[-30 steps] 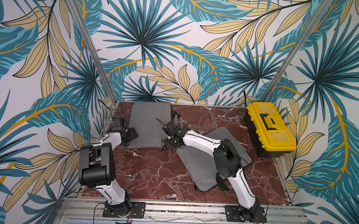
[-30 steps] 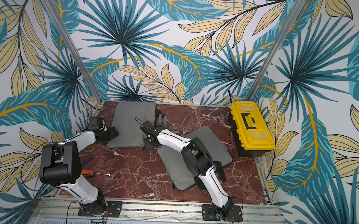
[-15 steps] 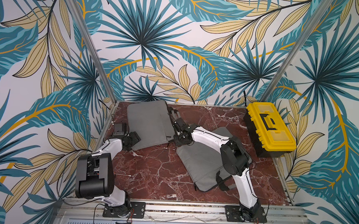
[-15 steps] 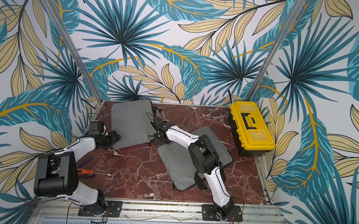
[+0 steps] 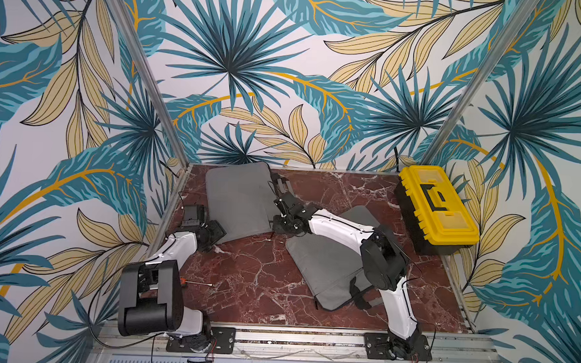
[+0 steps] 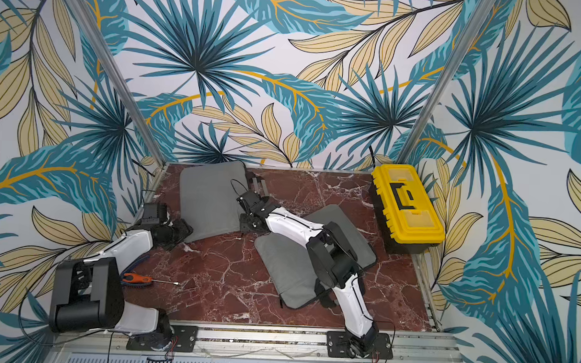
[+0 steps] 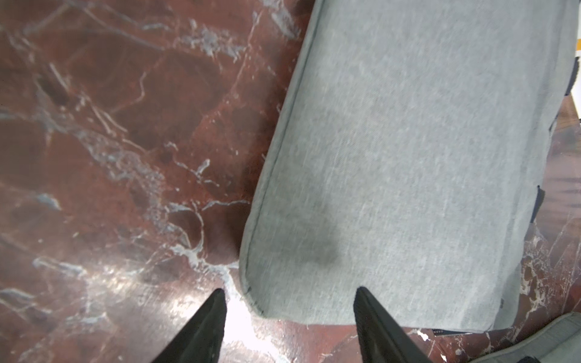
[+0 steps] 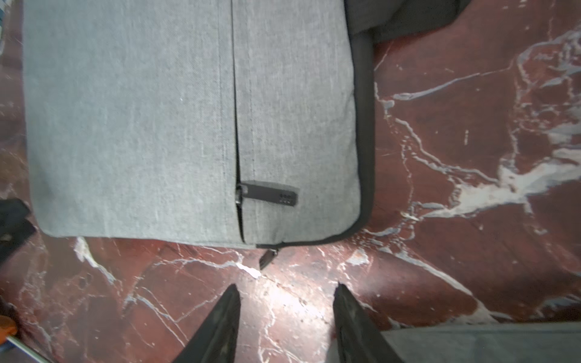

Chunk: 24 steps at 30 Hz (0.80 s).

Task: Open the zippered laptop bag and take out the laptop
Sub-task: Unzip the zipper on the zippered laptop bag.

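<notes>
- Right wrist view: the right gripper (image 8: pixel 286 287) hangs over the bare marble table (image 8: pixel 456 110). Its fingers (image 8: pixel 226 314) are spread and nothing is between them.
- Just ahead of that gap lies the main zip pull (image 8: pixel 267 256). It hangs off the near right corner of the grey laptop bag (image 8: pixel 141 110), its tab drooping onto the table towards the gripper, close but not touched.
- From that corner the black zip band (image 8: pixel 364 125) runs straight away from the gripper along the bag's right edge. By my judgement the pull must travel along that line.
- A little farther in, a second pull (image 8: pixel 267 193) lies flat on the front pocket seam. It is easy to mistake for the main one.
- The right arm is plainly the nearer to the main pull. The left gripper (image 7: pixel 290 290) sits at the bag's other near corner, jaws apart and straddling it, clamping nothing. It looks placed to steady the bag.
- The bag looks zipped shut and no laptop shows.
- In both top views the bag lies at the table's far left, another grey bag (image 5: pixel 325 268) under the right arm, a yellow toolbox (image 5: pixel 436 205) far right.
</notes>
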Motion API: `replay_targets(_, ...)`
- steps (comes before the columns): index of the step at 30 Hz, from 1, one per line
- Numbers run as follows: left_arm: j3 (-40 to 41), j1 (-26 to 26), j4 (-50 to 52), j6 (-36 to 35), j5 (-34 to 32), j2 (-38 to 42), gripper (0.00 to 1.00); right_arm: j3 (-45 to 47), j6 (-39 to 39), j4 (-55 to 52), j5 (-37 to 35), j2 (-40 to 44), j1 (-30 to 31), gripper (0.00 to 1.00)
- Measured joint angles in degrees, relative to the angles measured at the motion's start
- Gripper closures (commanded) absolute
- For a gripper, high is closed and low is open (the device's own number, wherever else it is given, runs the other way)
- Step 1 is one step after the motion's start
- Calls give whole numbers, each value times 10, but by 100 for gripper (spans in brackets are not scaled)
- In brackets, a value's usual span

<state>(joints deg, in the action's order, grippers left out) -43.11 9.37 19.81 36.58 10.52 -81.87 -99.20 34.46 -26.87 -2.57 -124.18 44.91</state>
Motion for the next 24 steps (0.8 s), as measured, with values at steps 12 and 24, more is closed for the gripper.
replay_targets(12, 0, -7, 2, 3, 0, -1, 35, 0, 47, 15, -23, -30, 6, 52)
replay_targets(24, 0, -11, 2, 3, 0, -8, 35, -5, 54, 24, -25, -56, 21, 56)
